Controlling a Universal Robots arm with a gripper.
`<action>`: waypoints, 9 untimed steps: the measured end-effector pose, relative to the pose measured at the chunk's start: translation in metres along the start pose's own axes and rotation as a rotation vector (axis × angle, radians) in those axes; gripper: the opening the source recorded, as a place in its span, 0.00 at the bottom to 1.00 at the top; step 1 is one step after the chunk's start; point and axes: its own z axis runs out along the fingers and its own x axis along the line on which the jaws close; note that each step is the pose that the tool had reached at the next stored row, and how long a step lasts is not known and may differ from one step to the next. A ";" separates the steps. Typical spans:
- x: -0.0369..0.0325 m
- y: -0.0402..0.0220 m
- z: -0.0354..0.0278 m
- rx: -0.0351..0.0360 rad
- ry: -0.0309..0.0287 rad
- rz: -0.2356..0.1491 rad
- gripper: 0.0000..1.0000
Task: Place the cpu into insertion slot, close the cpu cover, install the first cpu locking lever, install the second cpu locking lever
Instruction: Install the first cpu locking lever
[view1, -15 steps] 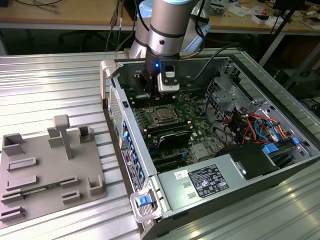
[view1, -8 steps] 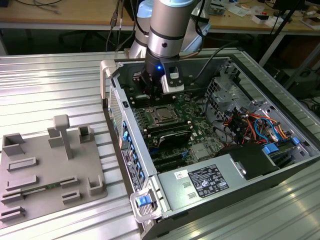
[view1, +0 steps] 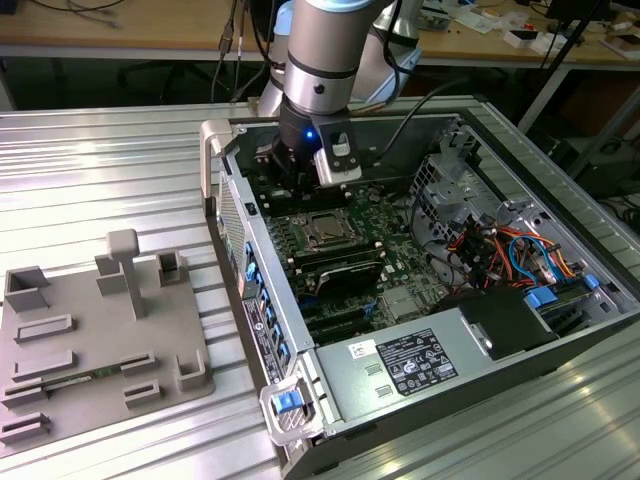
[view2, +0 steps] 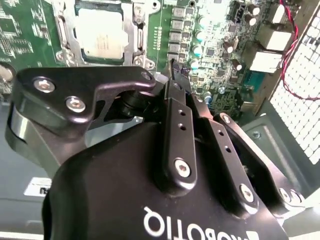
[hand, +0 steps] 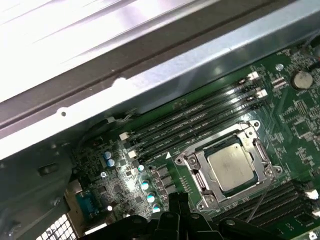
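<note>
Cpu (view1: 325, 231) flat in the insertion slot (hand: 207, 200) on the green motherboard (view1: 375, 215), silver-grey top up, inside the open computer case (view1: 600, 315) lying on the ribbed metal desk (view1: 100, 170). Cpu cover (hand: 199, 167) down around the chip as a thin silvery frame, metal top of the chip showing through its cut-out centre in both wrist views. Pincer (view1: 296, 186) low inside the case in the exterior view, just beside the socket at about 11 o'clock from it, apart from the chip. Black fingertips (view2: 174, 67) closed together in the second wrist view, nothing seen between them, poised over bare board near a row of blue-topped capacitors (hand: 146, 185). Long black memory slots (hand: 200, 122) in parallel rows just beside the socket, on two opposite sides of it. In the exterior view, grey-labelled power-supply box (view1: 405, 365) at about 5 o'clock from the cpu, well apart from it; bundle of orange, red and blue cables (view1: 510, 250) at about 3 o'clock, near the metal drive cage (view1: 440, 175). Grey fixture plate (view1: 90, 340) with upright blocks and shallow recesses on the desk at about 8 o'clock from the case, apart from it. Blue latch (view1: 288, 402) on the case's near corner at about 6 o'clock from the cpu. Small blue light (view1: 308, 133) on the arm (view1: 320, 50), at 12 o'clock from the pincer.
</note>
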 end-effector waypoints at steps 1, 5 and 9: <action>0.0000 0.0001 0.0001 -0.0007 0.0009 -0.038 0.11; 0.0000 0.0001 0.0003 -0.0025 0.0027 -0.115 0.11; 0.0000 0.0001 0.0002 -0.0039 0.0046 -0.194 0.11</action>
